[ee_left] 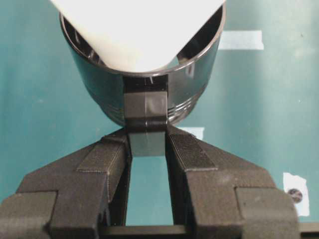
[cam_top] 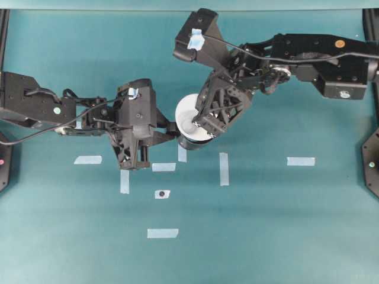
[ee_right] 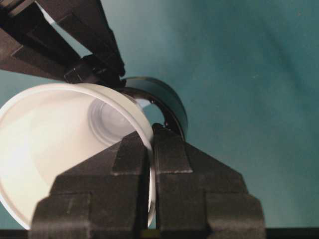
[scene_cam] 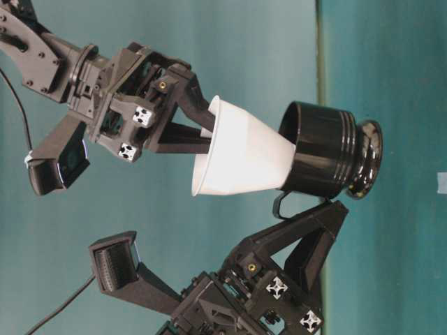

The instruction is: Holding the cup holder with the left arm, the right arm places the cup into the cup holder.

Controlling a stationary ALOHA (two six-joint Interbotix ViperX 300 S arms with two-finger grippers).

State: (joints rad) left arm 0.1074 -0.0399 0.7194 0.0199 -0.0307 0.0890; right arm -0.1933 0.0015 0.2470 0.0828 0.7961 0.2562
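Observation:
The glossy black cup holder (scene_cam: 328, 150) is held by its stubby side handle (ee_left: 145, 112), with my left gripper (ee_left: 147, 142) shut on that handle. The white conical cup (scene_cam: 244, 153) leans at a tilt, its small base inside the holder's mouth and its wide rim outside. My right gripper (ee_right: 151, 137) is shut on the cup's rim, one finger inside the cup (ee_right: 50, 144) and one outside. Overhead, the cup (cam_top: 189, 115) hides most of the cup holder (cam_top: 188, 142), between the left gripper (cam_top: 172, 129) and the right gripper (cam_top: 205, 127).
Several pale blue tape strips lie on the teal table in front of the arms, among them one tape strip (cam_top: 224, 168) below the cup and another tape strip (cam_top: 301, 161) to the right. A small tape piece with a dark dot (cam_top: 161, 194) lies nearer the front.

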